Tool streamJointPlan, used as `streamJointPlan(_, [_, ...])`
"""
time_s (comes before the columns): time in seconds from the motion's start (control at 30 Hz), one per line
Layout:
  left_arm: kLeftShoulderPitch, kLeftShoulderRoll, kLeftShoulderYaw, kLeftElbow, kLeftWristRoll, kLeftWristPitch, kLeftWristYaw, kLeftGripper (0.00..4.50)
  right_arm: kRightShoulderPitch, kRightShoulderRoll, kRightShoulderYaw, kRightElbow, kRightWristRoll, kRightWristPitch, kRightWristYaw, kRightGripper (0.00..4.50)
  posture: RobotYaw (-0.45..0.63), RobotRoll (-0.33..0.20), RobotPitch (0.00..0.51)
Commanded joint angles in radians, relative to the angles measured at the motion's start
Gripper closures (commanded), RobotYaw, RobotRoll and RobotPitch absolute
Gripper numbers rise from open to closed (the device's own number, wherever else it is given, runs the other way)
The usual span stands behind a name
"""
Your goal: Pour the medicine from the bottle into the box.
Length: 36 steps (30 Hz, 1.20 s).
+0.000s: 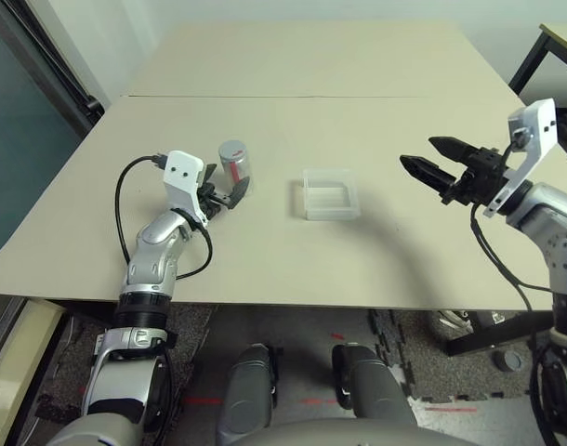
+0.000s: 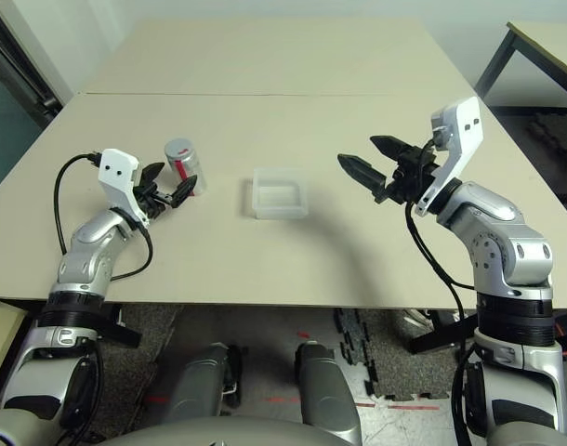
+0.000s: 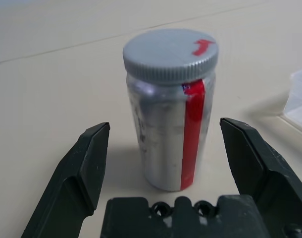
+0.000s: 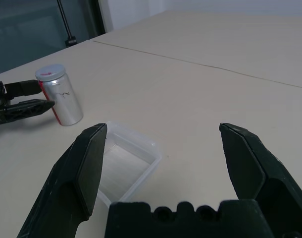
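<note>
Nearest to you, the left gripper [image 3: 161, 148] is wide open and holds nothing. The bottle [image 3: 170, 114] stands straight in front of it, upright, with its long axis vertical and its grey cap on. In the left wrist view the bottle sits between the lines of the two fingers [image 3: 81, 168], a little beyond their tips, and I see no contact yet. So your coming move depends on this: the gripper points level at the side of the bottle, and I judge it needs only to go straight forward before closing.

The left arm is much nearer to the bottle. The right gripper [image 2: 369, 160] hangs above the table on the other side, also wide open and empty.

Between the two arms, just beside the bottle toward the right, the box [image 1: 330, 194] lies flat and open on the beige table [image 1: 376, 65].

Behind, a dark glass panel [image 1: 23, 149] stands at the left.
</note>
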State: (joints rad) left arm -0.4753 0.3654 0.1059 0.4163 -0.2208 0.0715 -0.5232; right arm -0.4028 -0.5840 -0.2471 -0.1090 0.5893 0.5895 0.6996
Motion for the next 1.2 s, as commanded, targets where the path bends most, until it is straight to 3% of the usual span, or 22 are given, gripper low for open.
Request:
streamJointPlan(0.03, [-0.043, -0.001, -0.009, 0.078, 0.014, -0.012, -0.02, 0.03, 0.004, 0.001, 0.005, 0.012, -0.005, -0.009, 0.005, 0.0, -0.06, 0.0, 0.096])
streamJointPlan(0.37, [-0.175, -0.007, -0.019, 0.316, 0.05, -0.101, -0.054, 0.03, 0.011, 0.002, 0.006, 0.003, -0.001, -0.001, 0.003, 0.0, -0.08, 0.0, 0.101])
streamJointPlan(0.97, [-0.228, -0.033, -0.03, 0.409, 0.087, -0.151, -0.073, 0.03, 0.052, -0.082, 0.087, -0.053, 0.011, 0.065, 0.147, 0.0, -0.09, 0.0, 0.098])
streamJointPlan(1.2, [-0.24, -0.039, -0.031, 0.424, 0.092, -0.158, -0.074, 0.03, 0.02, -0.087, 0.114, -0.026, -0.011, 0.054, 0.17, 0.0, -0.09, 0.0, 0.098])
